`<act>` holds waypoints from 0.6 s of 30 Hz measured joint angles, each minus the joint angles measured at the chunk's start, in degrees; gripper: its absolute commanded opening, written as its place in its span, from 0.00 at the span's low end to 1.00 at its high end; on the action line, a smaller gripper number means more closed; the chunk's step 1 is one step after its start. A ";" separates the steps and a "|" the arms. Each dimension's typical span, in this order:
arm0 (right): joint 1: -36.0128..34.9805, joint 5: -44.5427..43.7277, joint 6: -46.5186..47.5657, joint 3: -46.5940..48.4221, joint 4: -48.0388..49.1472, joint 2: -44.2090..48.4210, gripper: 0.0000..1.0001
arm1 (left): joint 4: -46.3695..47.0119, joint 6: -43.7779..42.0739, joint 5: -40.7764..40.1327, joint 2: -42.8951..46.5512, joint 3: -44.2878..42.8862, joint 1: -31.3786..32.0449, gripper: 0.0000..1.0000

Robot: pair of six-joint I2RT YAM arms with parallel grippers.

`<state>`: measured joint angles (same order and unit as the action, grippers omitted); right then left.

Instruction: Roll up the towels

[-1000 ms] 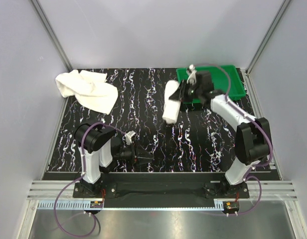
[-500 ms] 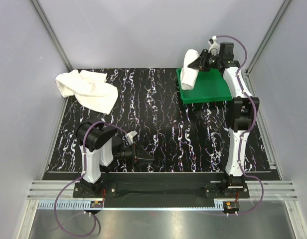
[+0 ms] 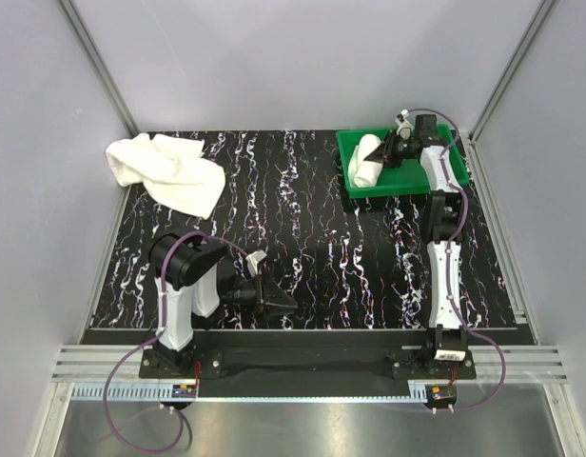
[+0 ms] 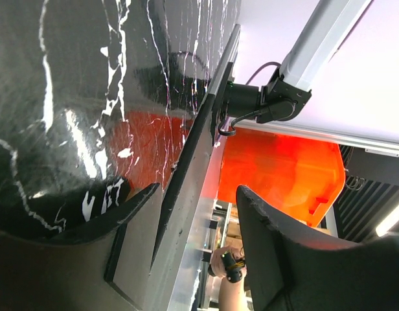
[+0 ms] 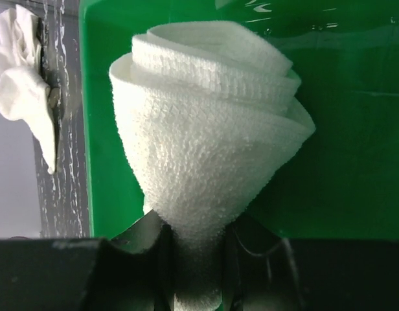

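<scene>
I find right hand [image 5: 196, 259] clamped on the rolled small towel [image 5: 206, 142] inside the green tray [image 3: 405, 181]; left hand [image 4: 199, 194] wide, empty, low over the bench [image 3: 302, 219]; large towel [image 3: 169, 171] crumpled far left

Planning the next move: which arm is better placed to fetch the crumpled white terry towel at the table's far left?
Left, probably. The left pincer is open and empty, nearer the crumpled white terry towel; the right pincer is shut on the rolled white towel at the green plastic tray.
</scene>
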<state>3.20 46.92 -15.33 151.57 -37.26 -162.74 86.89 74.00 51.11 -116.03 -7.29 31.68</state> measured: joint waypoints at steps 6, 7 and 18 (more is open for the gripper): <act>-2.03 -5.51 2.86 1.25 -2.29 0.48 0.24 | 0.04 0.24 0.07 -0.46 -0.68 0.55 0.58; -2.80 -6.97 3.52 1.33 -2.62 0.76 0.26 | 0.00 0.22 0.07 -0.46 -0.70 0.57 0.57; -11.85 -26.03 6.32 1.40 0.26 2.60 0.90 | 0.04 0.20 0.00 -0.72 -0.90 0.74 0.56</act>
<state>-8.64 20.88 -9.02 152.97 -36.99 -160.13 86.94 74.19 51.11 -116.75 -8.19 32.42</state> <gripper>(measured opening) 0.880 0.543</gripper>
